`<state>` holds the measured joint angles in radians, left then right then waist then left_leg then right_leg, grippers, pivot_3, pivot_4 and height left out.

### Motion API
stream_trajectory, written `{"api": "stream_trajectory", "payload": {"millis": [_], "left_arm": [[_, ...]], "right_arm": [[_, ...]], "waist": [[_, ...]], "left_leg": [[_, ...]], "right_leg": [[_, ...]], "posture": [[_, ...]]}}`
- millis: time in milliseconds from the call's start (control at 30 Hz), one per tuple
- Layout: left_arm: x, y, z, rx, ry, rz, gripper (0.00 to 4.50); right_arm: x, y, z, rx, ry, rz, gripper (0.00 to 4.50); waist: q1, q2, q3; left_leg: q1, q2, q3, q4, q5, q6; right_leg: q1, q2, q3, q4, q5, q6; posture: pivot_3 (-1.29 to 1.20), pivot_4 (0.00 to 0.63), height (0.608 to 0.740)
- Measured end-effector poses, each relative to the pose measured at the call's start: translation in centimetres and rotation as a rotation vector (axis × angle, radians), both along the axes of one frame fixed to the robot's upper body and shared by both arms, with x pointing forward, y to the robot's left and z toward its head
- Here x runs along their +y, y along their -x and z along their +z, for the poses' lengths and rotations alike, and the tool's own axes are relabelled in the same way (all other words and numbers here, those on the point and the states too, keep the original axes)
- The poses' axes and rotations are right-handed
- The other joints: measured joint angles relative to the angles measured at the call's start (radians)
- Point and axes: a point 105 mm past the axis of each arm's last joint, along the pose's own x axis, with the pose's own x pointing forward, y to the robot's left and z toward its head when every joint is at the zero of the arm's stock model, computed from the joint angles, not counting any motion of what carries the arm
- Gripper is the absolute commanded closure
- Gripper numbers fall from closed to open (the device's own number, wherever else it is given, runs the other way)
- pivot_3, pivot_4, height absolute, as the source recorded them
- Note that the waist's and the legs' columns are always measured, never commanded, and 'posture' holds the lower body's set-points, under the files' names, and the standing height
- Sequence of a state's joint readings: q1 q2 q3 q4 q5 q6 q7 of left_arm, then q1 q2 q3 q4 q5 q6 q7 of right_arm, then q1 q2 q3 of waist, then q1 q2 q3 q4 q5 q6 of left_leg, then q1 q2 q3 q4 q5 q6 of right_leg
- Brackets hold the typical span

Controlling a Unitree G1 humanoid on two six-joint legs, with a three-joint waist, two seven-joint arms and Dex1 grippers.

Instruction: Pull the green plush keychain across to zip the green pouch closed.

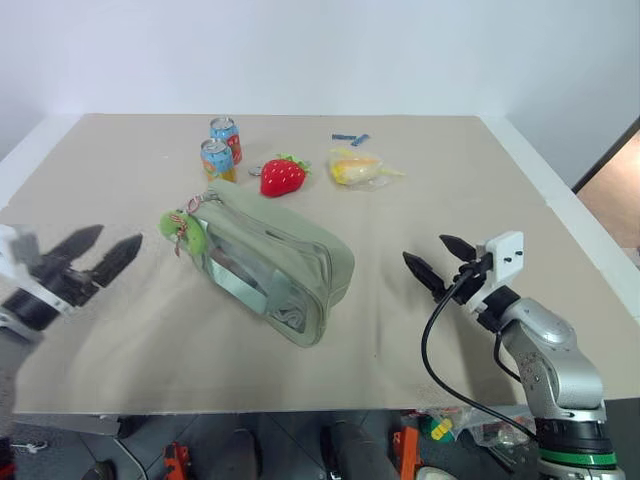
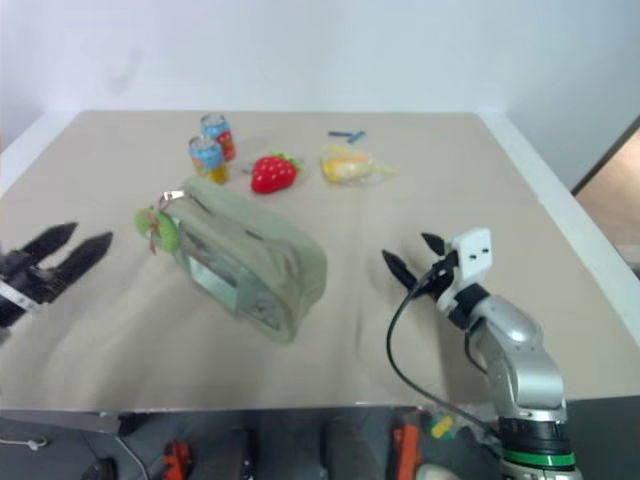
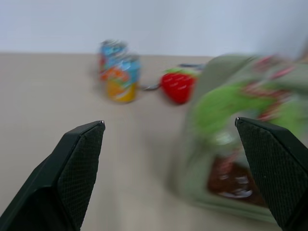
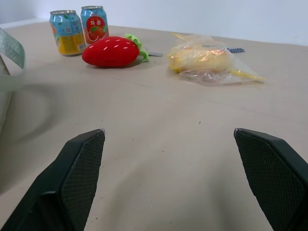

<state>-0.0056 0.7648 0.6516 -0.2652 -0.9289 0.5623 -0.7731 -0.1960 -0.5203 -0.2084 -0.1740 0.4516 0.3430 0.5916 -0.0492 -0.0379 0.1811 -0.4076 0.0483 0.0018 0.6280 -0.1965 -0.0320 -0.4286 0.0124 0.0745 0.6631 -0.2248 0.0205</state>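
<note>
With both pincers gaping empty, the left gripper is hovering just beside the fuzzy lime-green plush keychain hanging at the boxy sage-green fabric pouch's far-left end, and should pinch the charm squarely while the right gripper steadies the bag.

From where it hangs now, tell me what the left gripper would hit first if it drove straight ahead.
Most likely the green plush keychain at the far-left end of the green pouch. The left gripper, fingers spread, points across the table toward that end, and its wrist view shows the charm off to the right, partly behind the right finger. Depth is unclear, so the pouch itself might come first.
</note>
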Motion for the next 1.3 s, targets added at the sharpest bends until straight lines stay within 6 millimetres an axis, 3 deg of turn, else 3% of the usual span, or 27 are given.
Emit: {"api": "stream_trajectory", "payload": {"millis": [167, 233, 300, 367, 533, 700, 867, 1100, 1300], "left_arm": [[-5.5, 3.5, 4.0, 0.005, -0.07, -0.316, 0.0], [-7.5, 4.8, 4.0, 0.039, -0.114, -0.419, 0.0], [-9.9, 6.3, 2.6, 0.104, -0.184, -0.546, 0.0], [-10.9, 6.7, 2.0, 0.123, -0.2, -0.592, 0.0], [-12.1, 6.0, 1.0, 0.111, -0.225, -0.625, 0.0], [-12.5, 5.5, 0.4, 0.106, -0.203, -0.623, 0.0], [-12.7, 5.5, -0.1, 0.119, -0.209, -0.641, 0.0], [-12.8, 5.1, -0.2, 0.124, -0.213, -0.661, 0.0], [-13.4, 5.0, -0.5, 0.126, -0.213, -0.683, 0.0]], "right_arm": [[1.4, 0.1, 5.3, -0.041, -0.029, 0.191, 0.05], [2.8, 0.7, 7.4, -0.054, -0.02, 0.303, 0.05], [5.5, 1.7, 8.6, -0.033, 0.01, 0.456, 0.05], [7.1, 2.1, 8.4, 0.006, 0.03, 0.531, 0.05], [10.1, 2.6, 5.6, 0.143, 0.045, 0.618, 0.05], [10.9, 2.6, 4.8, 0.186, 0.018, 0.623, 0.05], [12.0, 2.8, 3.9, 0.226, 0.001, 0.647, 1.78], [12.3, 3.3, 4.2, 0.203, 0.01, 0.675, 4.22], [11.7, 2.8, 4.9, 0.156, 0.125, 0.751, 4.22]], "waist": [[0.0, 0.002, 0.003], [0.0, 0.003, 0.003], [-0.003, 0.003, 0.003], [-0.001, 0.003, 0.003], [0.002, 0.003, 0.003], [0.001, 0.002, 0.003], [0.001, 0.002, 0.003], [0.0, 0.002, 0.003], [0.001, 0.003, 0.003]], "left_leg": [[0.0, 0.0, 0.0, 0.001, 0.0, 0.0], [0.001, 0.0, 0.0, 0.0, 0.0, 0.0], [0.002, 0.001, 0.0, -0.002, 0.0, 0.0], [0.002, 0.001, -0.001, -0.002, 0.0, 0.0], [0.0, 0.001, -0.002, -0.003, 0.0, 0.0], [-0.004, 0.0, -0.001, -0.003, 0.0, 0.0], [-0.005, 0.001, -0.001, -0.003, 0.0, 0.0], [-0.006, 0.001, -0.001, -0.001, 0.0, 0.0], [-0.007, 0.001, 0.0, 0.001, 0.0, 0.0]], "right_leg": [[0.001, 0.0, 0.001, 0.0, 0.0, 0.0], [0.0, 0.001, 0.0, 0.0, 0.0, 0.0], [0.0, 0.001, 0.0, 0.0, -0.001, -0.001], [0.0, 0.002, -0.001, 0.0, -0.002, -0.003], [-0.002, 0.003, -0.001, 0.0, -0.002, -0.004], [-0.006, 0.002, 0.0, 0.0, -0.001, -0.001], [-0.008, 0.004, 0.0, 0.002, 0.001, 0.001], [-0.008, 0.004, 0.0, 0.002, -0.001, -0.001], [-0.008, 0.003, 0.0, 0.002, 0.0, -0.001]], "posture": [[0.0, 0.15, 0.74], [0.0, 0.15, 0.74], [0.0, 0.15, 0.74], [0.0, 0.15, 0.74], [0.0, 0.15, 0.74], [0.0, 0.15, 0.74], [0.0, 0.15, 0.74], [0.0, 0.15, 0.74], [0.0, 0.15, 0.74]]}}
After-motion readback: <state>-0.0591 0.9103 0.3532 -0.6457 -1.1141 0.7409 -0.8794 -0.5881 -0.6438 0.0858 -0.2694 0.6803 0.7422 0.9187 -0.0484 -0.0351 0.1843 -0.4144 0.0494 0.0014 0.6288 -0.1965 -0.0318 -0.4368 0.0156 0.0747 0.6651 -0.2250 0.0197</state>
